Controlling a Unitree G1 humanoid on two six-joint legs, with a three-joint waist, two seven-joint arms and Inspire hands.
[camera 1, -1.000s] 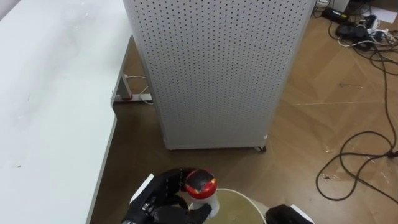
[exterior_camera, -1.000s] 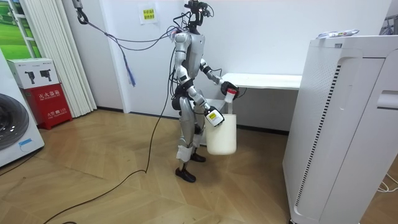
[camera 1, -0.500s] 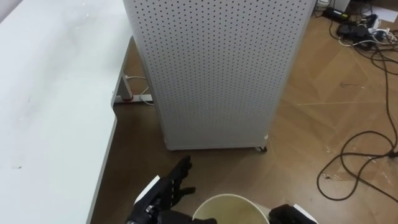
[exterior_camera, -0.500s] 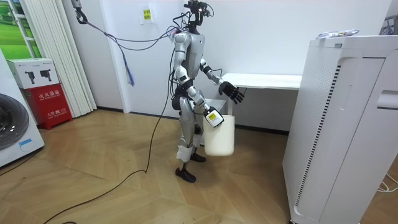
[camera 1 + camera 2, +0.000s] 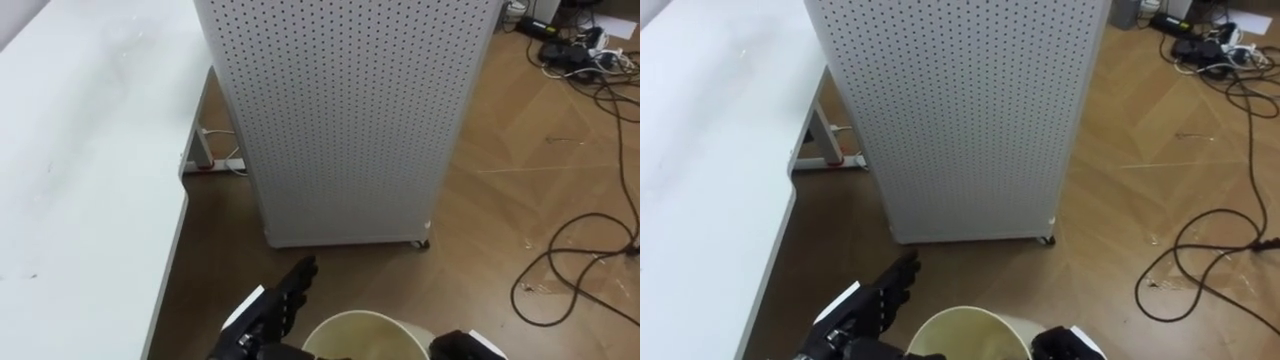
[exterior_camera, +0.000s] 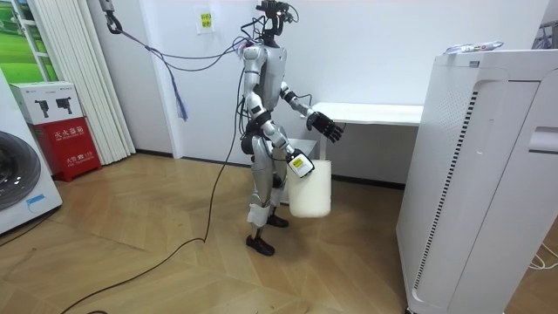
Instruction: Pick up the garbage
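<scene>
As its left hand [image 5: 268, 318] hovers with fingers spread straight beside the pale bin [image 5: 340, 320], the robot's right hand [image 5: 462, 346] holds the bin up by the rim opposite. The bin's contents are hidden. A white desk [image 5: 80, 160] flanks a perforated cabinet [image 5: 350, 110]; cables [image 5: 580, 260] trail beyond.

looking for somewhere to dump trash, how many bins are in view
1. The cream bin hangs at the robot's right hand, below its open left hand, beside the white table. Others could be hidden behind the perforated white unit.
</scene>
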